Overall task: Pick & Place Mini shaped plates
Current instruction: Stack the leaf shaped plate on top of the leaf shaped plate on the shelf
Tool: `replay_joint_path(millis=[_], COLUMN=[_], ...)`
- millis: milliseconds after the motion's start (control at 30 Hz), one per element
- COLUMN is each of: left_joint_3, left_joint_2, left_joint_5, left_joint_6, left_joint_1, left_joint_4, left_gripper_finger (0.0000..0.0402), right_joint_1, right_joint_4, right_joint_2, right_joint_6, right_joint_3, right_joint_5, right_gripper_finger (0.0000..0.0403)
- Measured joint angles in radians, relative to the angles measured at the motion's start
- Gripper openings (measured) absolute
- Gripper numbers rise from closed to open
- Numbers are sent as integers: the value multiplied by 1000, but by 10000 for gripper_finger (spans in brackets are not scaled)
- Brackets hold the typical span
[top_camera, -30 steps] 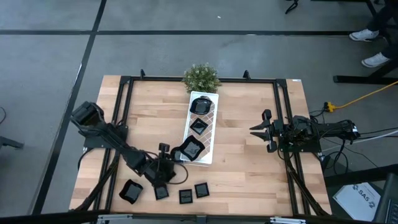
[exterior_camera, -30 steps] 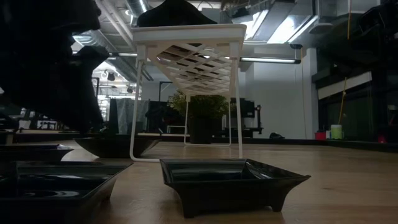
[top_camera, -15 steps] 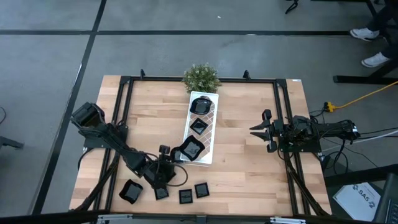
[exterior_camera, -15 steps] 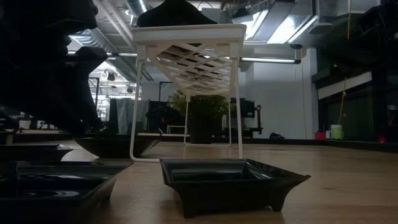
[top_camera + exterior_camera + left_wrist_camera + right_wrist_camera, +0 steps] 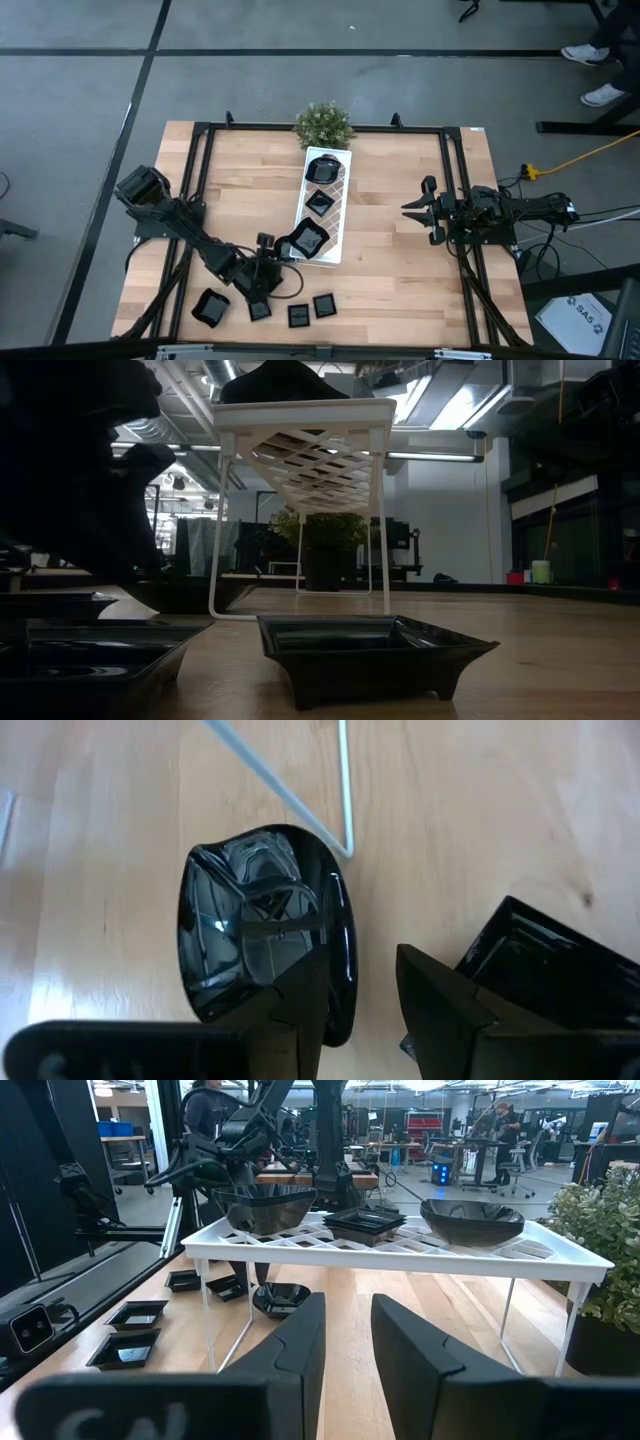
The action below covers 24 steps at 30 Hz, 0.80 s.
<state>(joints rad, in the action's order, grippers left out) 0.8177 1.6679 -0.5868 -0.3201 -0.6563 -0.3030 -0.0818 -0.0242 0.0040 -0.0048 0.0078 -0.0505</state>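
Under my fingers the mini shaped plates (image 5: 265,955) shine glossy black; the table (image 5: 400,250) is pale, smooth wood, the white tray (image 5: 400,1245) looks matt plastic.

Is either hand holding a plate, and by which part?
Nothing held. The left hand stands open astride the rim of a wavy black plate; the right hand waits open, empty.
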Motion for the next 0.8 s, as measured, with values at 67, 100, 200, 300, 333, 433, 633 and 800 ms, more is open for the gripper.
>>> replay_joint_path(millis=[67,100,200,300,333,433,633,800], left_joint_3=[0,0,0,0,0,0,0,0], left_joint_2=[9,12,17,17,17,17,17,17], left_joint_5=[3,2,-15,-18,-18,-17,25,29], left_joint_6=[0,2,17,18,19,19,20,20], left_joint_1=[5,5,5,5,6,9,31,38], left_joint_4=[5,9,20,17,16,16,16,15], left_gripper_finger=[113,113,113,113,113,113,113,113], right_joint_1=[0,0,0,0,0,0,0,0], right_joint_4=[0,0,0,0,0,0,0,0], right_joint_2=[0,0,0,0,0,0,0,0], right_joint_6=[0,0,0,0,0,0,0,0], right_joint_3=[0,0,0,0,0,0,0,0], right_joint_5=[0,0,0,0,0,0,0,0], right_gripper_finger=[85,85,85,85,85,85,85,85])
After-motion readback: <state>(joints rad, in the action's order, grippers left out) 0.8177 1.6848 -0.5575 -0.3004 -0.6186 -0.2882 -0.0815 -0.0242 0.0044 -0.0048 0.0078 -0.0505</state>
